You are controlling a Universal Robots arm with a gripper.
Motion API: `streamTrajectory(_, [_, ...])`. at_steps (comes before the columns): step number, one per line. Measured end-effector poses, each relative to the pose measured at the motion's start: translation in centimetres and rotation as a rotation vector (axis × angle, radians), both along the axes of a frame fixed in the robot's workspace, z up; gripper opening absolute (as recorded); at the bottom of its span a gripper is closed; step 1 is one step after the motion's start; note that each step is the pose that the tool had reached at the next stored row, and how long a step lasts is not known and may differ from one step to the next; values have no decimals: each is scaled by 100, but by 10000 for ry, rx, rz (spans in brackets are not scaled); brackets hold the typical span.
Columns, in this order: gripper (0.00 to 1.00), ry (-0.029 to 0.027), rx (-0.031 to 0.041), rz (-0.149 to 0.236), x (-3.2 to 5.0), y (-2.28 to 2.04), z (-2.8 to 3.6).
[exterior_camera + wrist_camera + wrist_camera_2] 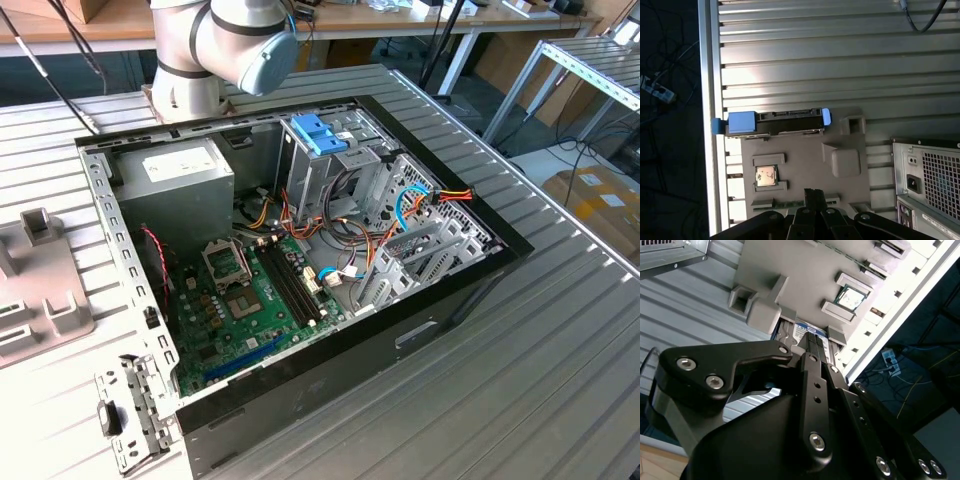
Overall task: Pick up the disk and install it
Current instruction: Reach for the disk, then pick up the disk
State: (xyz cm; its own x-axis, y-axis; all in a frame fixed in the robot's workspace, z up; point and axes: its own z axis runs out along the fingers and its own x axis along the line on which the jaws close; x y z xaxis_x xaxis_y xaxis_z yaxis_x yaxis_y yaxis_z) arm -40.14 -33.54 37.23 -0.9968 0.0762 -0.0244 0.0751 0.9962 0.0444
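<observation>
**Closed fingers (809, 375) over the fixture tray (805, 160); disk (782, 121) not yet picked**

The gripper (814, 341) hangs above the grey tray, its fingers pressed together and holding nothing. The disk stands edge-on in a slot at the tray's edge, blue trim at both ends. A processor chip (766, 176) lies in a nearby recess. The tray rests on the slatted counter (815, 50), beside the open computer case (420, 330).

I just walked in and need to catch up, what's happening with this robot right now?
The arm's gripper hovers above a grey fixture tray on the slatted table. The disk stands edge-on in a slot of that tray, not yet picked up. The computer case lies open on the same table.
</observation>
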Motion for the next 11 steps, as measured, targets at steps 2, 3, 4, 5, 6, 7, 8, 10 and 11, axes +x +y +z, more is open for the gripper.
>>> streamTrajectory(2, [11,0,0,1,0,0,0])
streamTrajectory(3, [11,0,0,0,-1,0,0])
streamTrajectory(4, [11,0,0,0,-1,0,-1])
streamTrajectory(5, [11,-1,0,0,-1,0,-2])
streamTrajectory(6, [11,-1,0,0,-1,0,-2])
streamTrajectory(7, [11,0,0,0,-1,0,-2])
streamTrajectory(8, [11,0,0,0,-1,0,-2])
streamTrajectory(10, [11,0,0,0,-1,0,-2])
streamTrajectory(11, [11,0,0,0,-1,0,-3])
